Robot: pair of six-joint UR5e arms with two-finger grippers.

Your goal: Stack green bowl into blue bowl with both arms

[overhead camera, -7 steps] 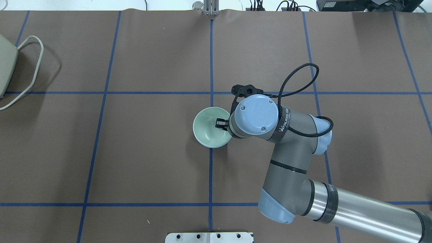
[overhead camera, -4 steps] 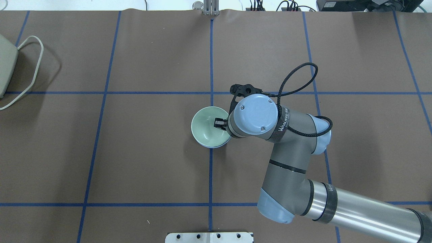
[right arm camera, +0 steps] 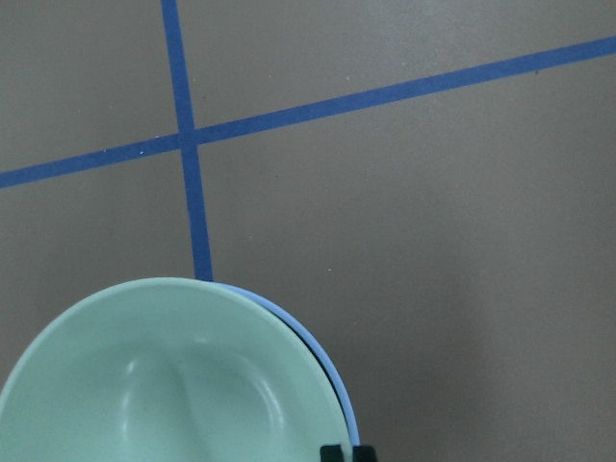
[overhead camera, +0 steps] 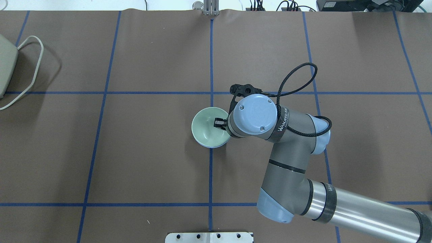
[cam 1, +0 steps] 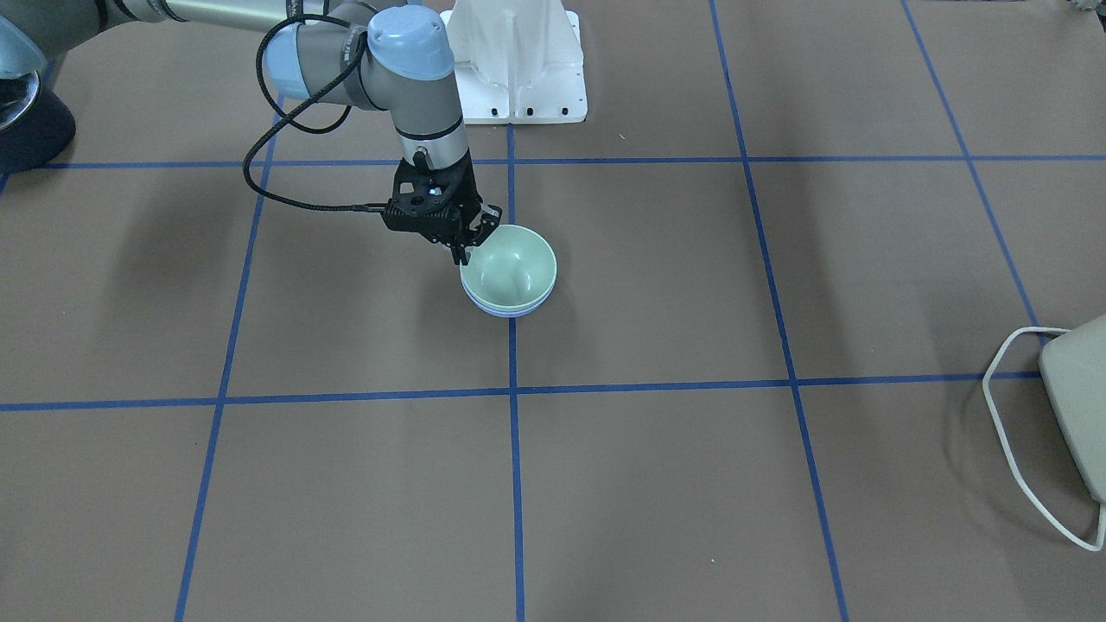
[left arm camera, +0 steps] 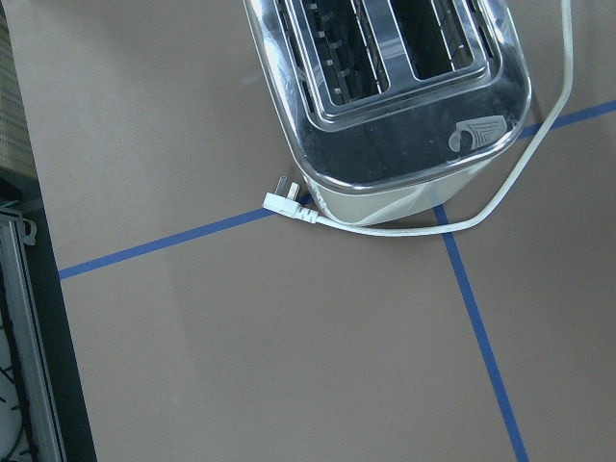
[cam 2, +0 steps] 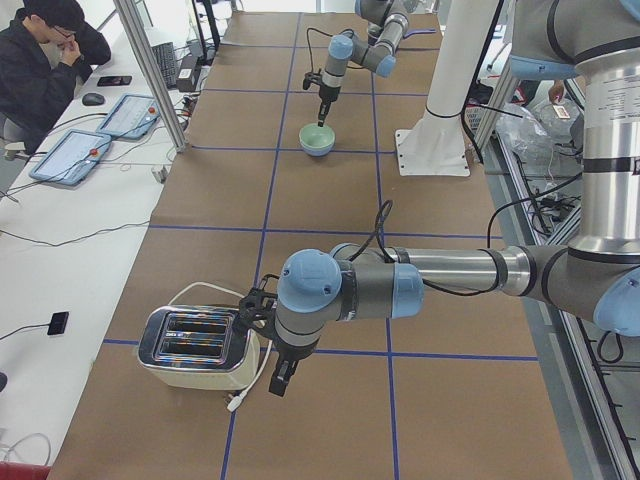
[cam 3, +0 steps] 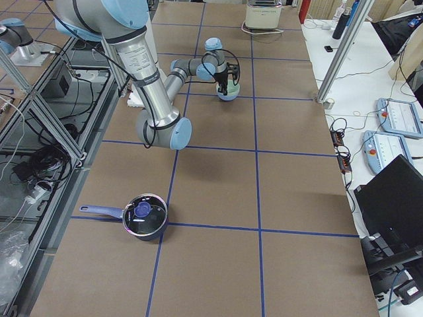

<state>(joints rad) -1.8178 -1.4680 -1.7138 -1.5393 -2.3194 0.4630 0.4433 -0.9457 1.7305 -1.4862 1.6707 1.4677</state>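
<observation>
**Left end.** The left gripper (cam 2: 278,378) hangs above the table (overhead camera: 135,162), just beside the toaster (cam 2: 195,347) and well apart from both bowls. Only the side view shows it, so whether its jaws are parted or closed cannot be told. The left wrist view shows the toaster and its plug, with no fingers in frame.

**Centre.** The green bowl (overhead camera: 206,126) sits upright inside the blue bowl (cam 1: 510,311), near a crossing of the blue tape lines. Only a thin blue crescent shows around the green rim. The stack appears seated, slightly off-centre.

**Right of centre.** The right gripper (cam 1: 471,244) points down at the stack's rim on the arm's side. One finger is inside the green bowl, the other outside. The jaws are drawn close and appear clamped on the green rim. The wrist view shows both tips at the rim, so the outer finger may also bear on the blue rim.

**Right end.** A lidded pot (cam 3: 145,218) stands well apart.

**Handling.**
- The green bowl is judged light, stiff and not fragile.
- Its smooth matte wall is likely slippery, so a weak pinch may let it tilt.
- Take hold at the rim, one finger inside and one outside. The wall is too wide to span.
- On release, open fully before rising, or the nested bowls may lift together.
</observation>
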